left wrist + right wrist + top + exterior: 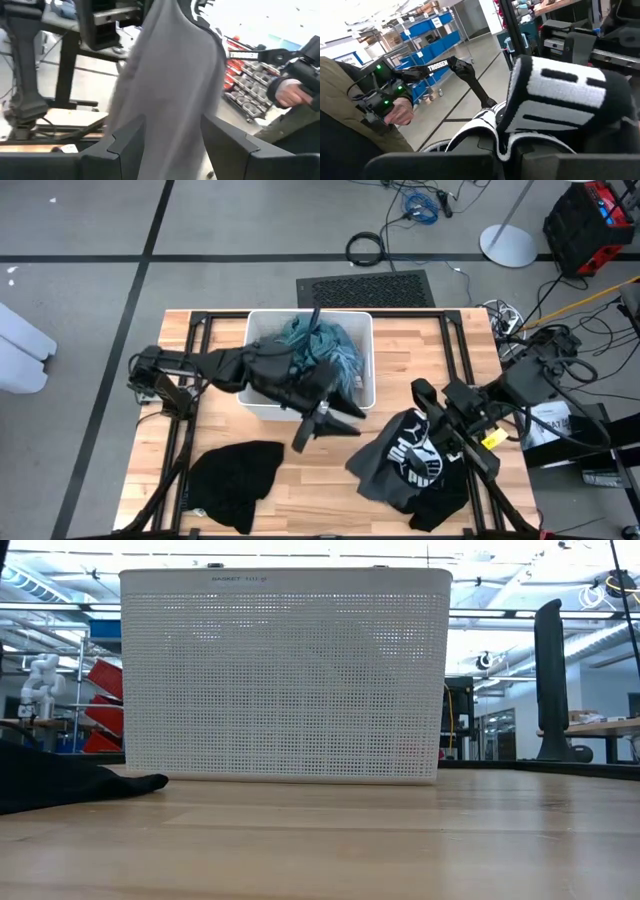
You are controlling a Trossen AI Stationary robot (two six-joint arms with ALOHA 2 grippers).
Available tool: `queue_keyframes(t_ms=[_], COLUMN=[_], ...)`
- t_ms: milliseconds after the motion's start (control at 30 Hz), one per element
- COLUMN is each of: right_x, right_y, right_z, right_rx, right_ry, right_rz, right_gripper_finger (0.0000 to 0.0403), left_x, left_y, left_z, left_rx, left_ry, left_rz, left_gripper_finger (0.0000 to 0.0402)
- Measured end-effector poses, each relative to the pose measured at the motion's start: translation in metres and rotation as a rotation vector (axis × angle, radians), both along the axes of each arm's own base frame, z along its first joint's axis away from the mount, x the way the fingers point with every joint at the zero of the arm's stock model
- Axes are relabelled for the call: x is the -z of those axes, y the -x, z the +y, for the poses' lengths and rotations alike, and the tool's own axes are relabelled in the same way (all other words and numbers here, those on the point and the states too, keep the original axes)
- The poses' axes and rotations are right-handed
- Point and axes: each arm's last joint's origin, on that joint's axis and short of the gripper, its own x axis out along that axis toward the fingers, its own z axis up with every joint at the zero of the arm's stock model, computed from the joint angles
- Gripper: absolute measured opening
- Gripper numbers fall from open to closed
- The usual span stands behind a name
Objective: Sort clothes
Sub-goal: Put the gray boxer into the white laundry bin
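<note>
A dark grey garment with a white print (pixel 410 465) hangs in the air over the table's near right, between my two grippers. My right gripper (pixel 436 426) is shut on its printed part. My left gripper (pixel 335 425), reaching past the bin's near wall, has the garment's plain grey cloth (pixel 170 85) just beyond the tips of its open fingers. A black garment (pixel 235 480) lies flat on the table at the near left. Teal and blue clothes (pixel 320 345) lie heaped in the white bin (pixel 365 390). The low view shows neither gripper. My left gripper has the garment's plain grey part (pixel 172 135) just beyond its two fingers, which point level; the cloth hangs slack. One layer or several, I cannot tell. My right gripper pinches a bunched fold of the black-and-white printed part (pixel 520 127) between its shut fingers, coming level from the table's right. The cloth bulges beyond the fingers, clear of the table.
The white perforated bin (pixel 285 680) stands at the table's far middle. A person stands at the table's near side, a hand (pixel 287 92) on a control handle. Bare wood (pixel 320 490) lies between the black garment and the grey one.
</note>
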Motion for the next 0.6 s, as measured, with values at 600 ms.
queue_keyframes(t_ms=[600], right_x=[-0.002], right_y=[-0.019], right_z=[-0.01], right_rx=[0.07], right_ry=[0.009], right_rz=[-0.061], right_gripper_finger=[0.0], left_x=[0.006], left_y=[-0.018], left_z=[-0.021], left_rx=[0.029], left_ry=[0.017], left_rz=[-0.1], left_gripper_finger=[0.0198])
